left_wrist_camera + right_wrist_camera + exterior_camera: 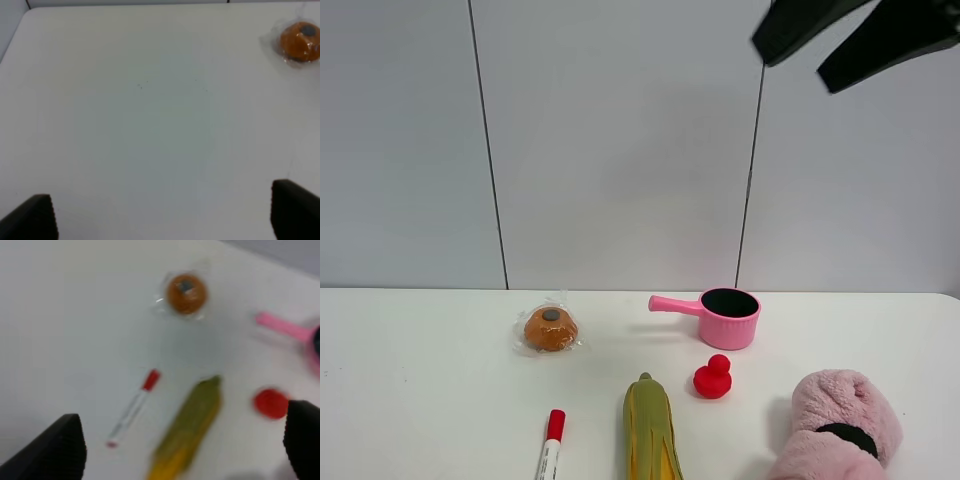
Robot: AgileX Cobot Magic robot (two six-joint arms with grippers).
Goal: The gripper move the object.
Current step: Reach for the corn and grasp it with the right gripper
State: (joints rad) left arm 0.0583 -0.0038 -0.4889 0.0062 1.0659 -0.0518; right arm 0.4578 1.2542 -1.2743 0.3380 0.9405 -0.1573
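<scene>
Just one corn cob (pixel 652 435), one marker (pixel 551 450), one pink pan (pixel 732 330); both pairs of jaws wide apart.

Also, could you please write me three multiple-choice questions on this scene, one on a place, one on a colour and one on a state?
1. Where does the toy corn cob with yellow kernels and green husk lie?
A. In a blue bowl.
B. Between the red-capped white marker and the small red toy duck.
C. On a wooden shelf.
2. What colour is the small plastic saucepan?
A. Blue.
B. Green.
C. Pink.
3. How is the right arm's black two-fingered end effector?
A. Open and empty.
B. Shut on the corn.
C. Shut on the marker.
Answers: 1 B, the exterior high view shows it lying between them; 2 C, its wall and handle are pink; 3 A, its fingers are spread with nothing between them.
</scene>
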